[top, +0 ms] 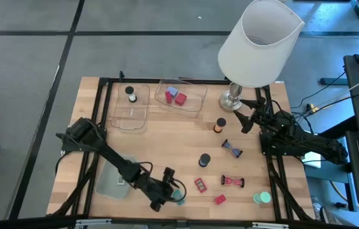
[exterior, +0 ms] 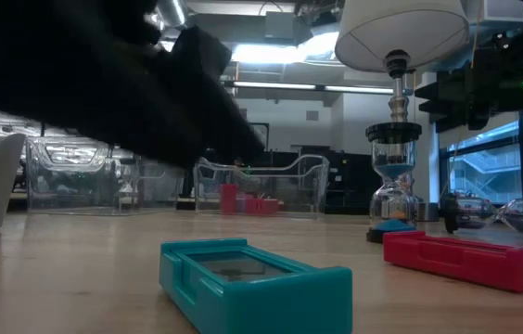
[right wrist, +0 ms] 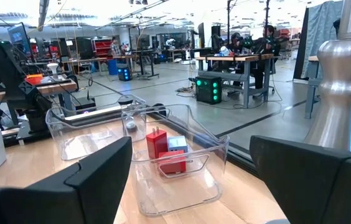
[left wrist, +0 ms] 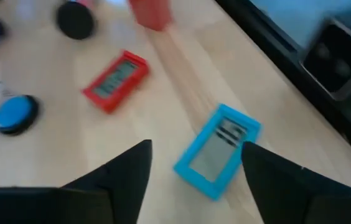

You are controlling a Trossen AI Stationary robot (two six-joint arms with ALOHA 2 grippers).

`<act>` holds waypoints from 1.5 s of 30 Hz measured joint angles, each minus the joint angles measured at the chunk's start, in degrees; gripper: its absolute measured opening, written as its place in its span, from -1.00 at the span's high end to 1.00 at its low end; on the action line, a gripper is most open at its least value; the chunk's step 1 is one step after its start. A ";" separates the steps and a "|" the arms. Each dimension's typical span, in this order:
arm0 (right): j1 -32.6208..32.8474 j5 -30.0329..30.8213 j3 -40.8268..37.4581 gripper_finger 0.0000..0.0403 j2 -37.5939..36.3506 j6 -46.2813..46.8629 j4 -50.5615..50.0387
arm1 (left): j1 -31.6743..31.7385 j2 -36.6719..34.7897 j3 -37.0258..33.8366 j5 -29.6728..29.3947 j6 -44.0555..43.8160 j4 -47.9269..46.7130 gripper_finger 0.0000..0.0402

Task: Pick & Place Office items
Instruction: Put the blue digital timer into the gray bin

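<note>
Left gripper (top: 177, 194), jaws apart, straddles teal block (left wrist: 218, 151) on tabletop (top: 167, 140) | right gripper (top: 248, 114) beside lamp (top: 256, 48), jaws apart, empty.

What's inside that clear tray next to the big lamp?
The clear tray holds two red blocks and a pale blue block. The blocks overlap, so anything small lying behind or beneath them would be hidden.

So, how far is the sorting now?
Done: a few red and blue blocks lie in one clear tray, an hourglass in the other. In hand: nothing; the open left gripper hovers over the teal block. Left: the hourglasses and red pieces on the table. The right gripper waits open by the lamp.
</note>
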 joint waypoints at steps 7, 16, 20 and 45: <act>0.00 0.00 0.02 -0.62 0.00 0.00 0.00 | 1.09 3.12 0.00 6.81 6.60 -0.28 -0.42; 0.00 0.00 0.01 -0.62 0.00 0.01 0.00 | 4.24 5.48 0.00 11.20 7.74 3.74 -0.43; 0.00 0.00 0.00 -0.62 0.00 0.00 0.00 | 4.44 5.49 0.00 11.17 7.73 3.77 -0.43; 0.00 0.00 0.02 -0.62 0.00 0.00 0.00 | 4.68 5.53 0.00 5.52 1.56 2.63 0.47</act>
